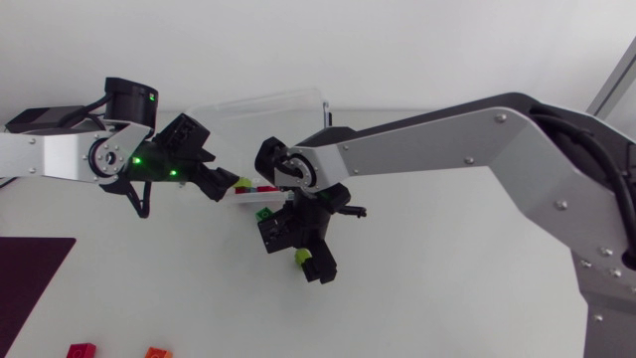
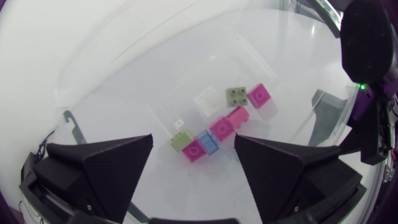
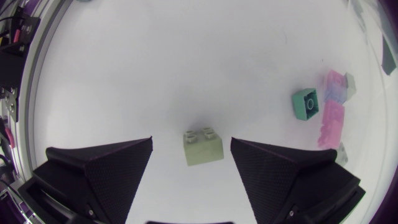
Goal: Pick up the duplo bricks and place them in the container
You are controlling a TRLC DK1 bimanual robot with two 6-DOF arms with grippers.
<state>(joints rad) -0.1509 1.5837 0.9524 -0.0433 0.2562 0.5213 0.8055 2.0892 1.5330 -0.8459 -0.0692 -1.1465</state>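
Several bricks [image 2: 222,128] lie in the container [image 1: 268,102], mid-frame. My left gripper [image 2: 193,138] is open, empty. My right gripper [image 3: 191,144] is open around a green brick [image 3: 203,149], probably not touching. A red brick [image 1: 81,349] and an orange brick [image 1: 157,352] wait lower left.

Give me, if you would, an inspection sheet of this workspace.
Surface: white table, dark mat on the left arm's side.
Job's things: clear container holding pink, blue, olive and white bricks; pale green brick lying untouched between the fingers of the right gripper; green brick beside the container; red brick and orange brick beside the mat.
Clutter: nothing seen.
Grippers: left gripper open over the container; right gripper open.
Cables: black cable looping under the left arm.
Surroundings: metal frame at the table's edge.
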